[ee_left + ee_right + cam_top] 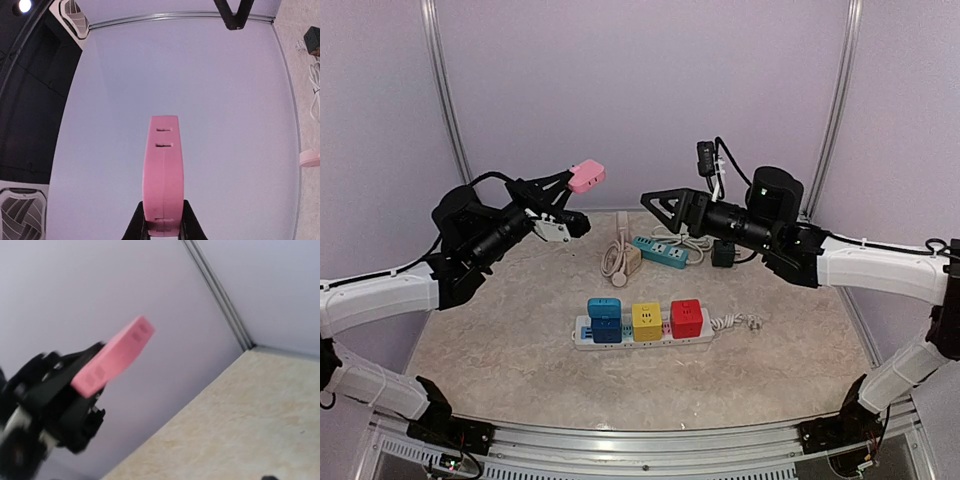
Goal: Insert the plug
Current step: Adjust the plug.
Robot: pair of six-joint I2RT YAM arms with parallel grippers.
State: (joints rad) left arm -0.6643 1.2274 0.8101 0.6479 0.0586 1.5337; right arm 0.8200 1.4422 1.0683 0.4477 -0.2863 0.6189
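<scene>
The left gripper (568, 181) is clamped on the pink plug (587, 176), held high above and to the left of the white power strip (582, 335). The right gripper (647, 199) hangs above the strip, facing the plug. I cannot tell whether its fingers are apart.

Both arms raised and angled inward, left end effector (572, 182) clamped tight, right end effector (655, 203) level, facing it.
</scene>
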